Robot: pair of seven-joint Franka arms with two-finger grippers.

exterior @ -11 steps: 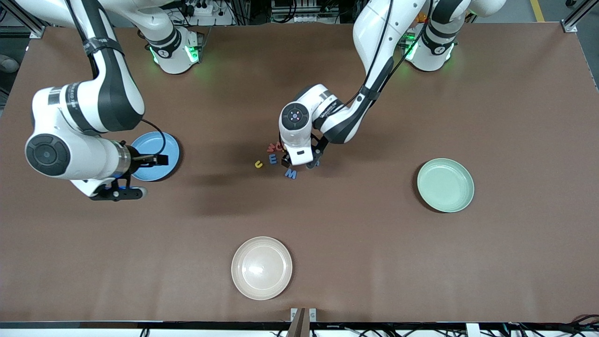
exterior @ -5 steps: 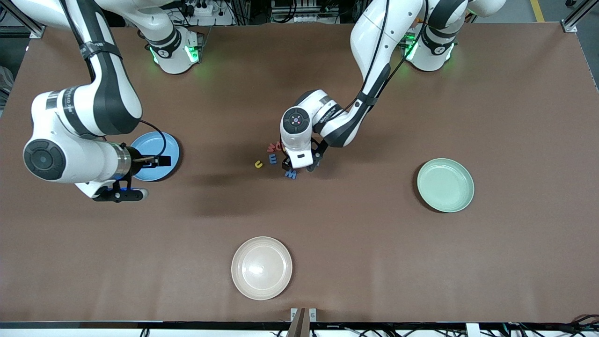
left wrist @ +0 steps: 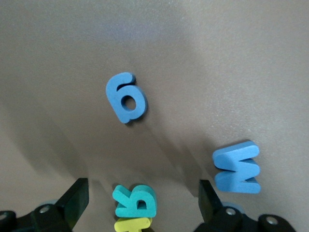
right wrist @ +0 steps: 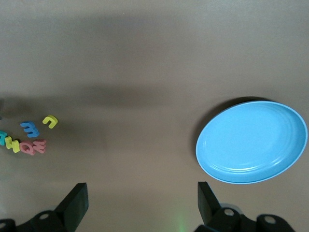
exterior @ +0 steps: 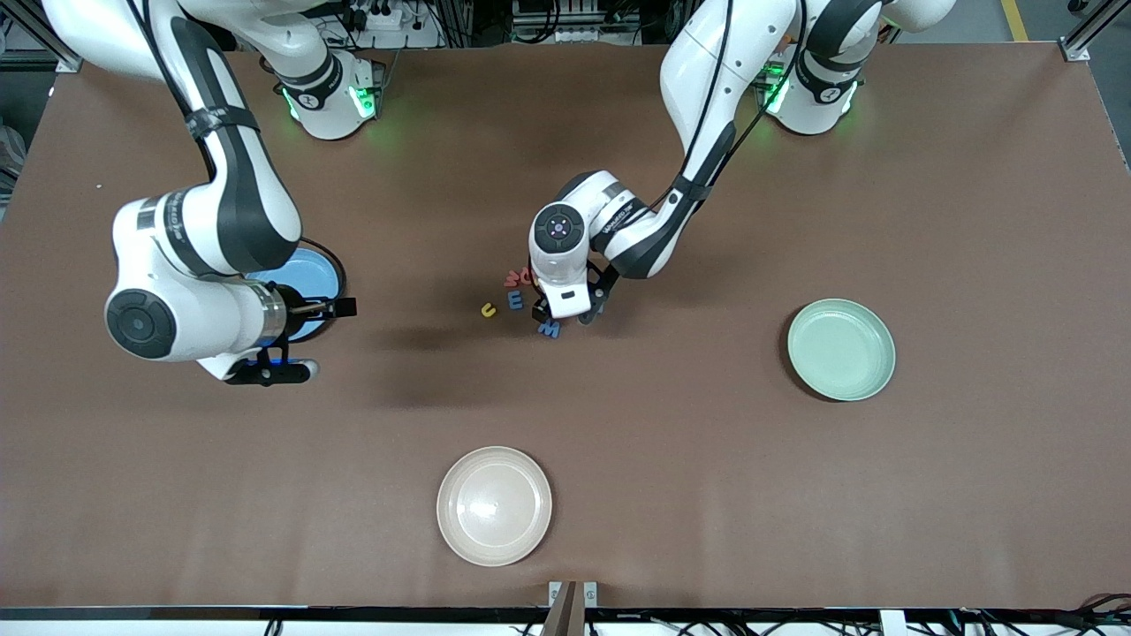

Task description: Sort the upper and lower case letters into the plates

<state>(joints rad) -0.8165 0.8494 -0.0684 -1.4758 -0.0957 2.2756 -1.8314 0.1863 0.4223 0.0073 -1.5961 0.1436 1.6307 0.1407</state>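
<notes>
Several small letters lie in a cluster mid-table: a yellow one (exterior: 487,309), a blue E (exterior: 515,301), a red one (exterior: 515,277) and a blue M (exterior: 550,329). My left gripper (exterior: 564,314) is low over this cluster and open. In the left wrist view, the left gripper (left wrist: 140,195) straddles a teal letter (left wrist: 135,200) lying against a yellow one (left wrist: 133,224), without touching it; the blue M (left wrist: 237,166) and another blue letter (left wrist: 126,97) lie nearby. My right gripper (exterior: 343,307) is open and empty beside the blue plate (exterior: 320,274). The mint plate (exterior: 841,349) is empty.
A cream plate (exterior: 494,505) sits near the table's front edge. In the right wrist view, the right gripper (right wrist: 141,197) is over bare table, with the blue plate (right wrist: 251,142) and the letter cluster (right wrist: 30,128) apart from it.
My right arm has moved off the blue plate toward the middle of the table. My left gripper has settled slightly over the letters.
</notes>
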